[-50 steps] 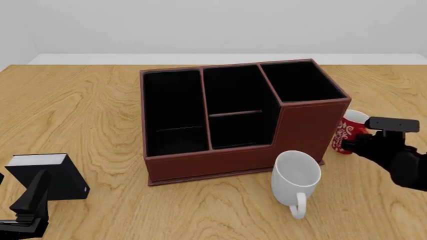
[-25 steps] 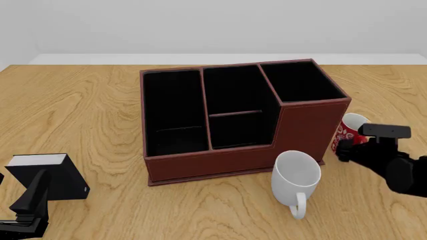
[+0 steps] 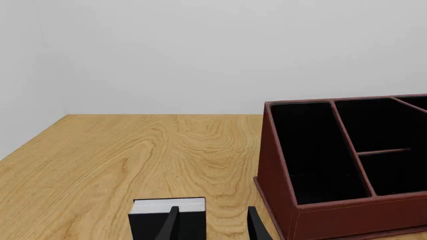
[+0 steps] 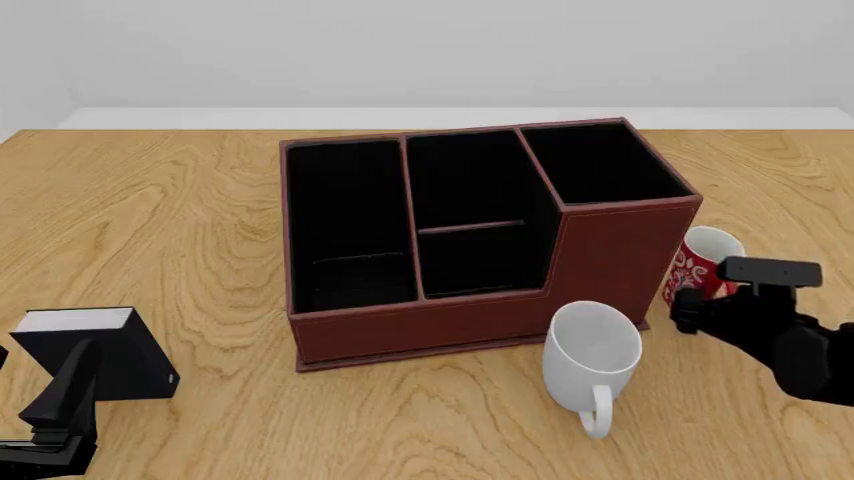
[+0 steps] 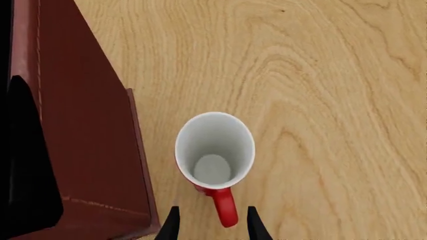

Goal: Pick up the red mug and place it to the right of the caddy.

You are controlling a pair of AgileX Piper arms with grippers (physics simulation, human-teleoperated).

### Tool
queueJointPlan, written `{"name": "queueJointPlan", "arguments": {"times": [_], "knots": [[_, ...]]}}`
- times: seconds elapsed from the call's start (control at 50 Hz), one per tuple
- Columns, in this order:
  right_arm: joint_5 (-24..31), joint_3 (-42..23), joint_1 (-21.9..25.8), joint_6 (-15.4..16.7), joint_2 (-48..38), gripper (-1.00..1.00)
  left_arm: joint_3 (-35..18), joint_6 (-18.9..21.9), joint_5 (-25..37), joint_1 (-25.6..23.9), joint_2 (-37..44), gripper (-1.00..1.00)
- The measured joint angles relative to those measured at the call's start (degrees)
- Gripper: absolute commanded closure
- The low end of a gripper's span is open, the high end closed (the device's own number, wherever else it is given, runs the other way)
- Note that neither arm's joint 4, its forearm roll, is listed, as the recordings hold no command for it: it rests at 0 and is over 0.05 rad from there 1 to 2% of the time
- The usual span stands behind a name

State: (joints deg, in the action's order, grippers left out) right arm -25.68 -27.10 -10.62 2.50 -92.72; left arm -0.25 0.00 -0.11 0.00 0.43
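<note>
Currently, status per item:

red mug (image 5: pixel 215 157): upright on the tabletop near its right edge, just beside the caddy's tall end, apart from the wall. Handle points back toward the right arm. Front view shows only its top half behind the gripper (image 4: pixel 703 262).

caddy (image 4: pixel 454 235): mid-tabletop, tall end toward the right edge, black compartments with nothing in them.

right gripper (image 5: pixel 210 225): above the mug on its near side, looking down into the cup. Fingers parted narrowly, the handle's lower end sitting in the gap. No squeeze evident; the mug looks free-standing.

why that pose: my read is a handle-straddling top grasp. The caddy wall crowds one side of the body, so the handle is the reachable part.

left gripper (image 3: pixel 210 225): parked at the near left corner of the tabletop, fingers slightly apart, holding nothing. The black box (image 3: pixel 167 217) sits just past the tips. Idle, out of the working area.

white mug (image 4: pixel 594 352): upright, in front of the caddy's right corner, handle toward the near edge. Not part of the job, but close to the right arm's path.

stage: judging by position, the mug already stands on the caddy's right side, so this is either pre-grasp or post-release. Cannot tell which from this moment.

risk: closing off-centre on the thin handle could spin the mug into the caddy wall.
</note>
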Motion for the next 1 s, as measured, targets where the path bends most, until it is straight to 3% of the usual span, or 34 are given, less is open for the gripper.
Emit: {"name": "queueJointPlan", "arguments": {"times": [0.56,1.0], "knots": [[-0.57,5.36,-0.21,-0.26,5.50,-1.00,0.00,0.00,0.00,0.00,0.00,-1.00],[3.18,15.14,0.19,-2.20,21.62,-1.00,0.00,0.00,0.00,0.00,0.00,-1.00]]}}
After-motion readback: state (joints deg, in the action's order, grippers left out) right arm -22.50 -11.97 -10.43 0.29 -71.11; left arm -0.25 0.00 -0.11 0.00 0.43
